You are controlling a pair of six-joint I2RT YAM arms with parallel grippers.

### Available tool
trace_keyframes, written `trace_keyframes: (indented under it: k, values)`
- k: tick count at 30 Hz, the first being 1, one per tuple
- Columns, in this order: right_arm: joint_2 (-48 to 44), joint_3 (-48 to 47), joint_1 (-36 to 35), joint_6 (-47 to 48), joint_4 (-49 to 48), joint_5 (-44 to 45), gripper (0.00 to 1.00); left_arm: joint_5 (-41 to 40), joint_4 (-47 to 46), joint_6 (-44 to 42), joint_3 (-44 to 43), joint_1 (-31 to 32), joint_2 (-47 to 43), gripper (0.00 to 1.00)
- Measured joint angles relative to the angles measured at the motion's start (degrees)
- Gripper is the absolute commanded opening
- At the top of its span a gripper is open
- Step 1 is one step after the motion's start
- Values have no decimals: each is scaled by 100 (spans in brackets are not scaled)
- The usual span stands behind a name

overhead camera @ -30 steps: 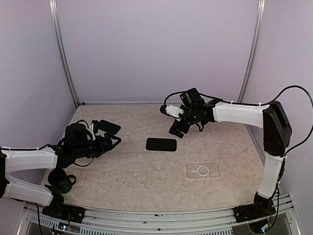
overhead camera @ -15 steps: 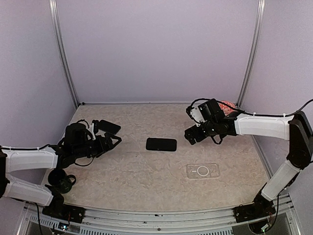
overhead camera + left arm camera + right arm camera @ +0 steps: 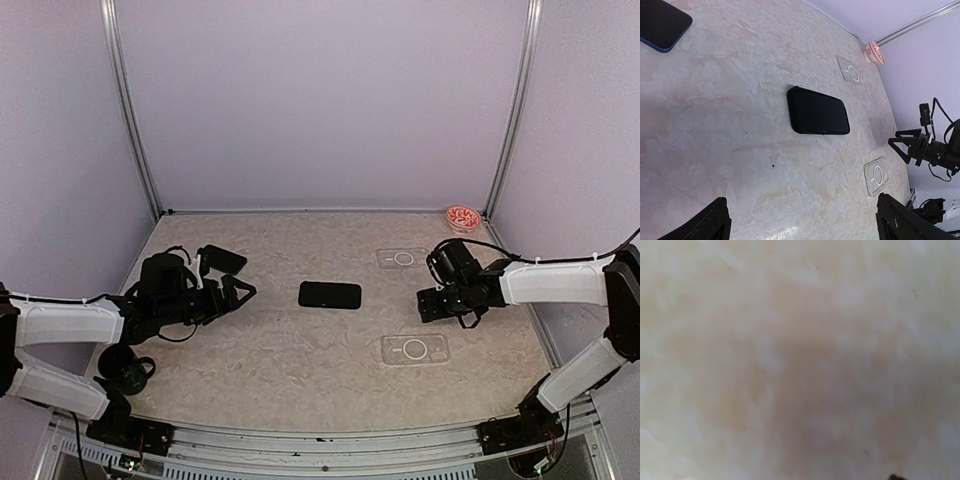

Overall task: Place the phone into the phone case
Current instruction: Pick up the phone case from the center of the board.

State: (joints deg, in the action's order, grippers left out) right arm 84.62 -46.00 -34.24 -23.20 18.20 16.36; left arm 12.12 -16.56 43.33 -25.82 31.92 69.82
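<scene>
- Your black rectangular phone [image 3: 330, 295] lies flat at the frame's centre
- A clear plastic phone case [image 3: 414, 349] lies lower right of it, apart
- Left gripper [image 3: 238, 293], left of centre, has its jaws spread wide, empty
- Right gripper [image 3: 428, 305], right of centre: its jaws are mostly open; you cannot tell whether they are moving

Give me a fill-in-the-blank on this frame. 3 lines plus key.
1. The clear cases on the table, near case and far case, number ___.
2. The left gripper is ___ and holds nothing.
3. The red dish sits in the table's far ___ corner.
Missing: two; open; right.
</scene>
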Motion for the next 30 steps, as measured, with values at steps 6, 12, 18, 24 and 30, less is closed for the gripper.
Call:
trace_keyframes:
  k: [6,12,18,24,30]
  values:
    - [-608,605,146,-511,44,-90,59,0,-20,-11,-116,7,76,99]
    - [-994,992,153,-861,35,-247,50,2,-26,-13,-168,11,136,99]
    - [-1213,1370,157,-1097,52,-407,41,4,-39,-13,-195,33,223,99]
    - [-1425,1602,157,-1217,31,-546,34,4,-57,-17,-284,33,262,99]
    - [-1397,1716,157,-1231,-31,-656,30,7,-59,-15,-289,33,302,99]
